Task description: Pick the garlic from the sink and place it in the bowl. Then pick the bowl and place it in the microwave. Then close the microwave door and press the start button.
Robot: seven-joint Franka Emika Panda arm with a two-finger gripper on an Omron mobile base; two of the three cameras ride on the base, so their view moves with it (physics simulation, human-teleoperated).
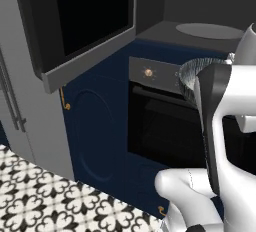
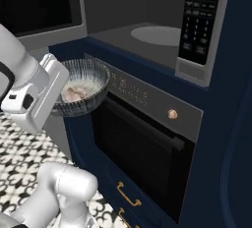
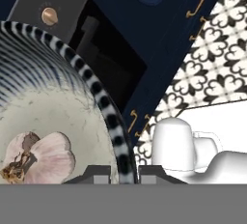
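The microwave (image 2: pixel 147 30), its cavity open above the black oven (image 2: pixel 147 138), has its microwave door (image 1: pixel 75 26) swung wide toward the left side of the opening, with the floor of the cavity and its pale turntable (image 2: pixel 157 35) bare. The bowl (image 2: pixel 81 87) hangs in the air in front of the oven's control strip, below the front edge of the cavity floor and off its left corner, with the garlic (image 2: pixel 74 93) lying on the bowl's pale inside near the wall that the gripper holds. The gripper (image 3: pixel 124 172) is closed on the bowl's rim: in the hand view one finger tip stands inside the striped rim and the other outside it, so the wall passes between the jaws while the garlic sits just inside the inner tip. The chief risk, as a judgement, is that a bowl held by one edge tilts or slips as it is raised and carried inward, letting the garlic roll out. A second risk is the bowl's far rim striking the cavity's front edge or the open door if the lift falls short.
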